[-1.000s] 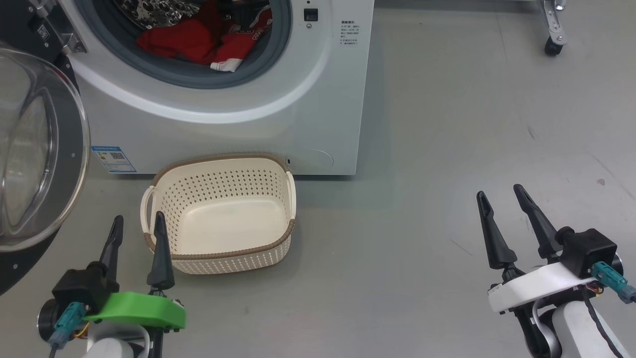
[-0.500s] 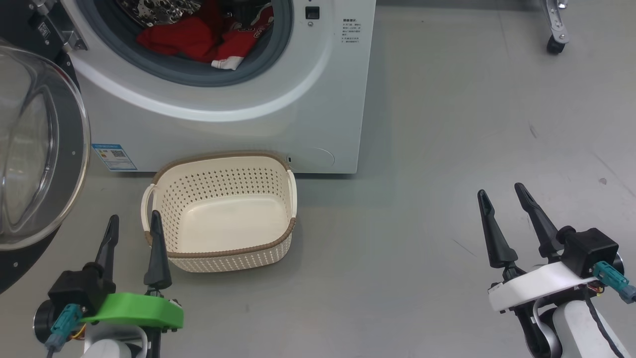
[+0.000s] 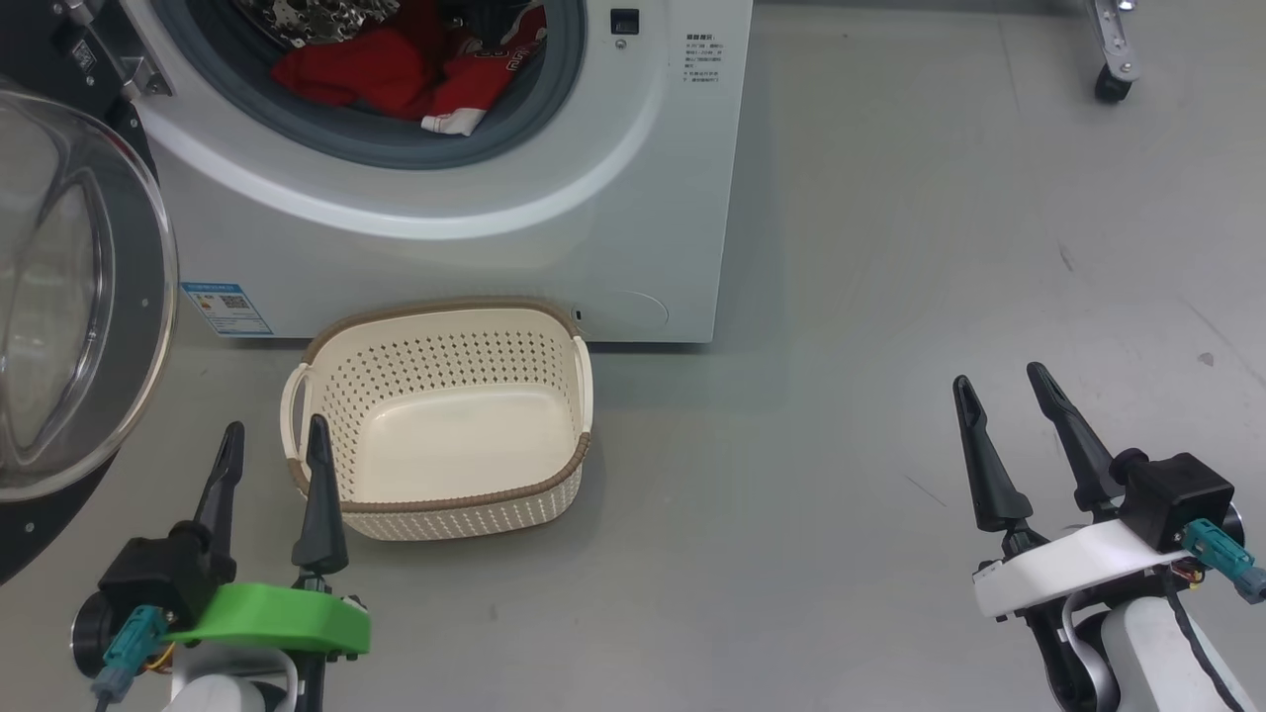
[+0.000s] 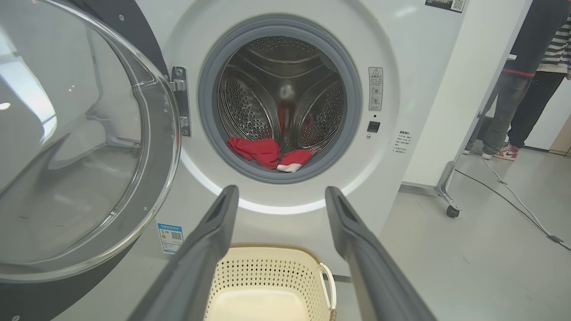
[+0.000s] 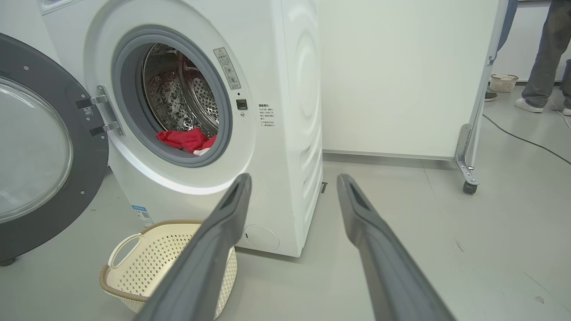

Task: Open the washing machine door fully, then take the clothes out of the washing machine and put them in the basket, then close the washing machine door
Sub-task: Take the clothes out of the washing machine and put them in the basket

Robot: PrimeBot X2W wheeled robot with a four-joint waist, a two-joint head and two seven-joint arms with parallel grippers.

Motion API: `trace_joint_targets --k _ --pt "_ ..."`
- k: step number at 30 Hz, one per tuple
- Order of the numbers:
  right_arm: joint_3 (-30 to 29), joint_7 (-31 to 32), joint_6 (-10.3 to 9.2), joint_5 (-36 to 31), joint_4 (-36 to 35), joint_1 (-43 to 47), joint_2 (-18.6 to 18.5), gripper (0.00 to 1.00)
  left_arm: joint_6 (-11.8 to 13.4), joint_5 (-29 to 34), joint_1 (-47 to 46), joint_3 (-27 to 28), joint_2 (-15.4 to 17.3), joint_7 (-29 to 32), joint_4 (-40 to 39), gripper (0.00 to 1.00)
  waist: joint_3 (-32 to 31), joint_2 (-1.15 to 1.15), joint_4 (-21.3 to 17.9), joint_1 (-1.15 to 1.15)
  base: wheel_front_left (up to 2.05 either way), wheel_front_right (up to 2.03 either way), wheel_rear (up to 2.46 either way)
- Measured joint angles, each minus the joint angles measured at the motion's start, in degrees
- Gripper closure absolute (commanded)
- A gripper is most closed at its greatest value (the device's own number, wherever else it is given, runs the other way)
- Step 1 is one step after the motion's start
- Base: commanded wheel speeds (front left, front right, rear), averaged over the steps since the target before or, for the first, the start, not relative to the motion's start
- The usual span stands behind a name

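Door: I see the washing machine door (image 3: 59, 297) swung wide open at my far left, glass bowl bulging toward my left arm.
Machine: the washing machine (image 3: 593, 198) stands ahead of my left side, drum mouth uncovered.
Clothes: the clothes (image 3: 396, 74) lie in a red heap at the drum's front bottom. One white-trimmed edge rests on the grey rubber ring (image 3: 376, 148). They are well ahead of both grippers and touch neither.
Basket: the basket (image 3: 450, 501) sits on the floor (image 3: 841, 297) just before the machine, its cream bottom bare.
Left gripper: my left gripper (image 3: 276, 425) hovers low just beside the basket's left rim, jaws fully parted and holding nothing. In its wrist view the clothes line up beyond the gap.
Right gripper: my right gripper (image 3: 997, 376) hangs over bare floor, well right of the machine, jaws likewise apart and holding nothing.
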Motion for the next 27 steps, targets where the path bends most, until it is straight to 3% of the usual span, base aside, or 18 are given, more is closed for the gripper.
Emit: trace_joint_targets --k 19,27 --pt "-0.35 0.0 0.03 -0.23 -0.07 0.01 0.04 0.0 -0.09 0.02 0.33 0.08 -0.08 0.0 -0.29 0.0 0.59 0.0 0.78 0.0 1.02 -1.02 0.0" --pt "-0.37 0.0 0.16 -0.23 0.02 0.01 0.14 0.0 -0.01 3.09 0.34 -0.67 -0.11 0.0 -0.55 0.0 0.86 0.0 0.9 0.0 1.3 -1.3 0.0"
